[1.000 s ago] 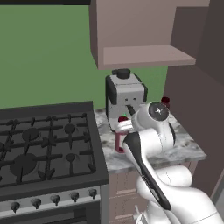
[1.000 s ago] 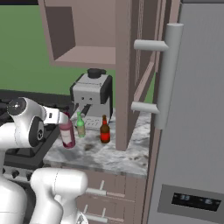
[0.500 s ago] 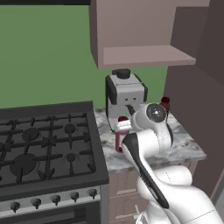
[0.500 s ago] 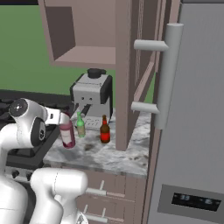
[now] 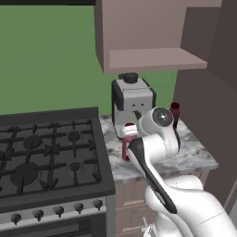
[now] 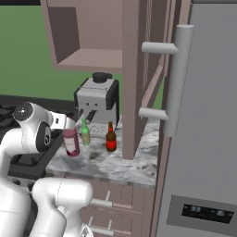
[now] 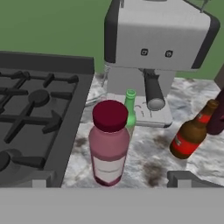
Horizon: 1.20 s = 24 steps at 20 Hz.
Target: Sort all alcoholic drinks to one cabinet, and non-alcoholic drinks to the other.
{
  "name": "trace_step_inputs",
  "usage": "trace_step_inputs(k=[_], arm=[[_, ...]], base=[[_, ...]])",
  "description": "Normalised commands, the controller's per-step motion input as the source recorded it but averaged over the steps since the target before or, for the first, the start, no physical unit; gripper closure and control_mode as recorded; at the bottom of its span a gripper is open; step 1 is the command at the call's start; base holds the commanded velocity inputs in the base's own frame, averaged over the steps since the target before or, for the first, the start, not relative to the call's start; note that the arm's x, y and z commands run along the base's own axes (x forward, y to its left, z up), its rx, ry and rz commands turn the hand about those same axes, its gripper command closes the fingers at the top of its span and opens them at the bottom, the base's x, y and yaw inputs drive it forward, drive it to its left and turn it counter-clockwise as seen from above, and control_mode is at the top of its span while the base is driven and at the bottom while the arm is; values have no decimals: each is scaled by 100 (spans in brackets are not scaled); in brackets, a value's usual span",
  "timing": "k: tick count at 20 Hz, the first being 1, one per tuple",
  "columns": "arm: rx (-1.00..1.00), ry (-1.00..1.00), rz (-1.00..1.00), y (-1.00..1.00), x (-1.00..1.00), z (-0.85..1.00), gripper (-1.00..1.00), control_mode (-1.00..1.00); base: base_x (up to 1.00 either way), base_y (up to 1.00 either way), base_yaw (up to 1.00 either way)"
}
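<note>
Marble-patterned grey table point(image 6: 121, 165), set between a black gas stove point(image 5: 46, 152) and a tall brown cabinet panel point(image 6: 132, 78).

- Pink wide bottle with white label and dark red cap point(image 7: 109, 144): upright near the table's front edge, close to the stove-side edge. In the right base view point(image 6: 71, 140) it stands just in front of the robot's hand.
- Slim green long-necked bottle point(image 7: 130, 111): upright, directly behind the pink bottle, just in front of the coffee machine's drip tray. Pale label visible in the right base view point(image 6: 85, 133).
- Amber-brown long-necked bottle with red label point(image 7: 191, 131): upright toward the middle of the table, apart from the pink and green bottles, near the cabinet-panel side point(image 6: 111, 138).
- Dark maroon bottle point(image 7: 218, 114): at the far side of the table near the cabinet panel, just behind the amber bottle; mostly cut off by the hand view's border. Its dark red top shows beyond the arm in the left base view point(image 5: 175, 112).
- Grey and black coffee machine point(image 7: 157, 48): at the back edge of the table, under an open brown wall cabinet point(image 6: 88, 37).
- Hand point(image 7: 109, 183): jaws fully spread, holding nothing, poised in front of the pink bottle, with both grey fingertips point(image 7: 181, 178) visible in the hand view.
</note>
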Motion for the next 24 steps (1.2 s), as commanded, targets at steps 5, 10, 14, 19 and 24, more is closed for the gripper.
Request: trace_step_inputs(k=[5,10,14,19,24], arm=[[0,1,0,0,10,-9,-100,-100],[0,0,0,0,10,-10,-100,-100],[0,0,0,0,11,-10,-100,-100],[0,0,0,0,12,-10,-100,-100],[0,0,0,4,11,-10,-100,-100]], base=[[0,0,0],[0,0,0],[0,0,0],[0,0,0],[0,0,0]])
